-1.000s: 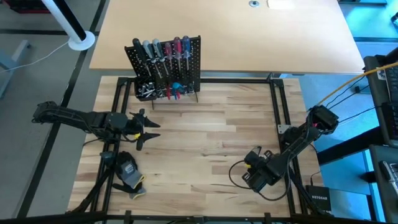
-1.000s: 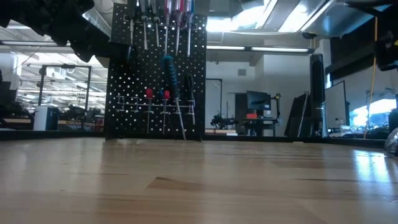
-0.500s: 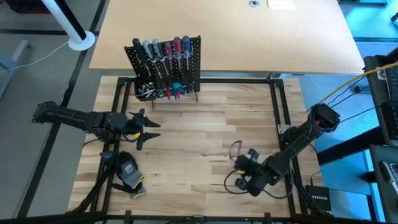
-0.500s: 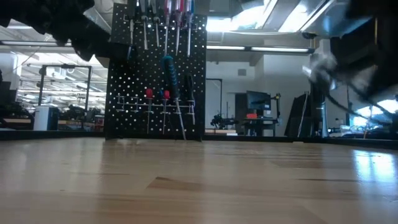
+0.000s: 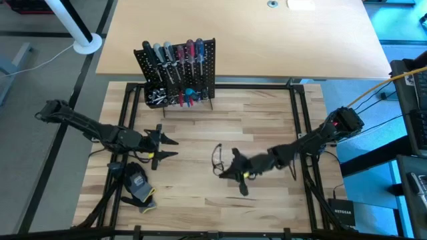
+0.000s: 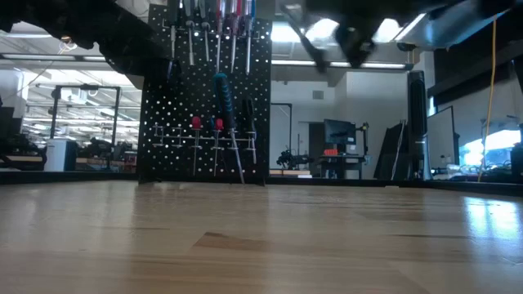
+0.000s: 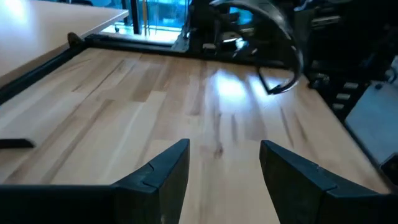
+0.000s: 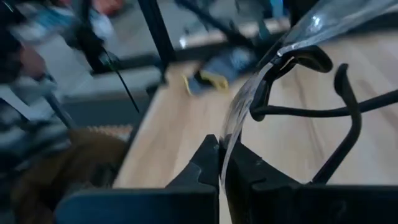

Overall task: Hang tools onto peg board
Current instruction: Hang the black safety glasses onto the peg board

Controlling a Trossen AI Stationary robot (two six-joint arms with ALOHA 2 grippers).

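Note:
The black peg board (image 5: pixel 177 63) stands at the table's far edge, left of the middle, and also shows in the low view (image 6: pixel 204 98). Screwdrivers with grey, black and red handles (image 5: pixel 175 53) hang on it, and small bits lie in its bin (image 5: pixel 157 97). My right gripper (image 5: pixel 230 171) is near the table's middle, shut on clear safety glasses with black arms (image 5: pixel 217 159). My left gripper (image 5: pixel 167 148) is open and empty over the table's left part; its wrist view (image 7: pixel 221 168) faces the glasses (image 7: pixel 277 43). My right gripper pinches the edge of the clear lens (image 8: pixel 231 140) between its two fingers (image 8: pixel 205 163). The fingers come about level from the table's right side. The glasses stick out ahead of the fingertips, lifted clear of the table, their black arms (image 8: pixel 339 106) folded loosely.
A grey-black glove with yellow trim (image 5: pixel 138 187) lies near the table's near left corner. A black metal frame (image 5: pixel 293 87) runs around the wooden tabletop. A pale wooden board (image 5: pixel 267 40) lies beyond the peg board.
My right gripper has swung from the table's near right corner toward its middle, carrying the glasses clear of the table. My left gripper has shifted slightly toward the near edge.

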